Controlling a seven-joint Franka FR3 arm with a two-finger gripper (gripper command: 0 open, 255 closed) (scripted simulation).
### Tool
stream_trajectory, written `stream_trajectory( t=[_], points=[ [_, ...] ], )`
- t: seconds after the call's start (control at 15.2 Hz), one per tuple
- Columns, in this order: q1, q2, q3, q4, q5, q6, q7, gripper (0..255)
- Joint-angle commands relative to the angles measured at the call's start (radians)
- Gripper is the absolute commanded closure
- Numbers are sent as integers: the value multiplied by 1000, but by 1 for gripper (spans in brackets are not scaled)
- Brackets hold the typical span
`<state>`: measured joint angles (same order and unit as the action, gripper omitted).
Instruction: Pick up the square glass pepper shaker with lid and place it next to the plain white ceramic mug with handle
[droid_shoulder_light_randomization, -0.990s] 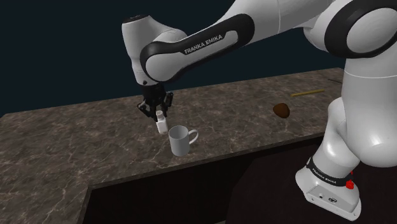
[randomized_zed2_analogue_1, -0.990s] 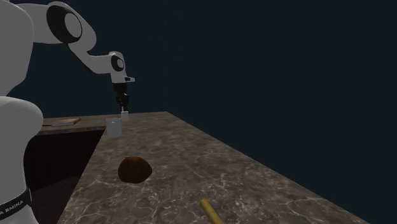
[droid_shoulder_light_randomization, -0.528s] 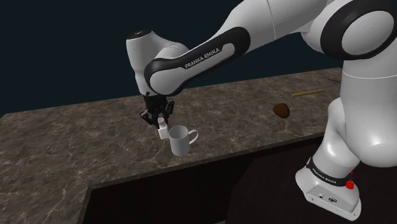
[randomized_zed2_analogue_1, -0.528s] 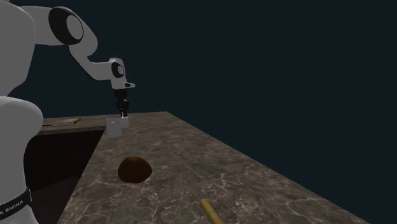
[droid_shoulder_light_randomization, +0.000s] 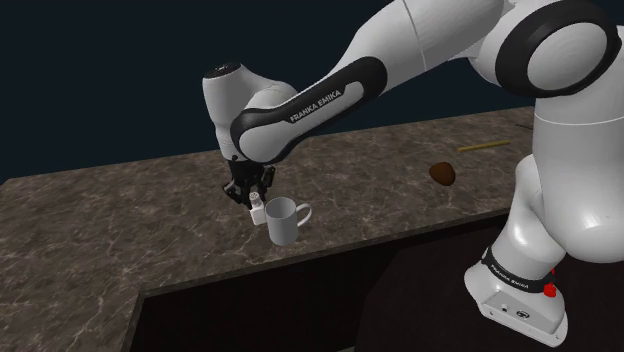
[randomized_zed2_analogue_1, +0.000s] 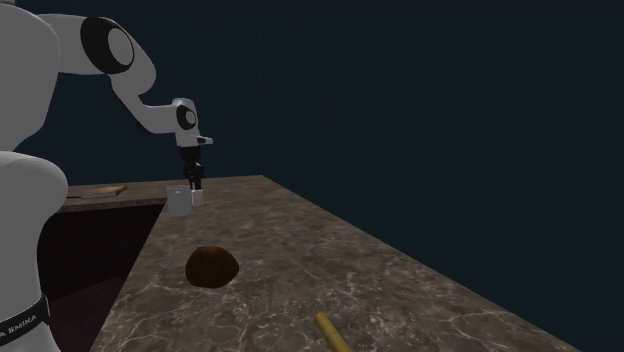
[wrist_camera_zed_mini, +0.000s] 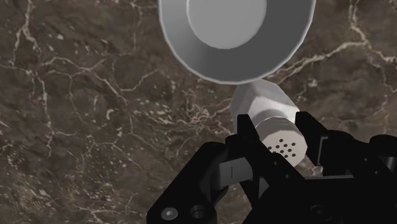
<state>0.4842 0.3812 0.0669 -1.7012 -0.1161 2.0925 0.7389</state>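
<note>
The all-black gripper (wrist_camera_zed_mini: 278, 140) clasps the white square shaker with dotted lid (wrist_camera_zed_mini: 270, 113) between its fingers, low over the dark marbled counter (droid_shoulder_light_randomization: 120, 215), just beside the plain white mug (droid_shoulder_light_randomization: 284, 223). Carrying seems done; lowering and release remain.

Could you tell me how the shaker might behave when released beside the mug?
The shaker looks small and rigid, so probably light. Being taller than wide, it may tip if released above the counter. Its flat sides should stop rolling.

Kitchen, marbled counter (droid_shoulder_light_randomization: 110, 215), mug (droid_shoulder_light_randomization: 284, 222) (plain white)
</note>
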Motion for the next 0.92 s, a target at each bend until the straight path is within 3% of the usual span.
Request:
stream_trajectory(
  t=[0.0, 0.2, 0.26, 0.59, 0.86],
  points=[
    [0, 0, 0, -1, 0, 1, 0, 255],
    [0, 0, 0, -1, 0, 1, 0, 255],
    [0, 0, 0, -1, 0, 1, 0, 0],
    [0, 0, 0, -1, 0, 1, 0, 0],
    [4, -42, 5, 67, 7, -109, -5, 0]
  ],
)
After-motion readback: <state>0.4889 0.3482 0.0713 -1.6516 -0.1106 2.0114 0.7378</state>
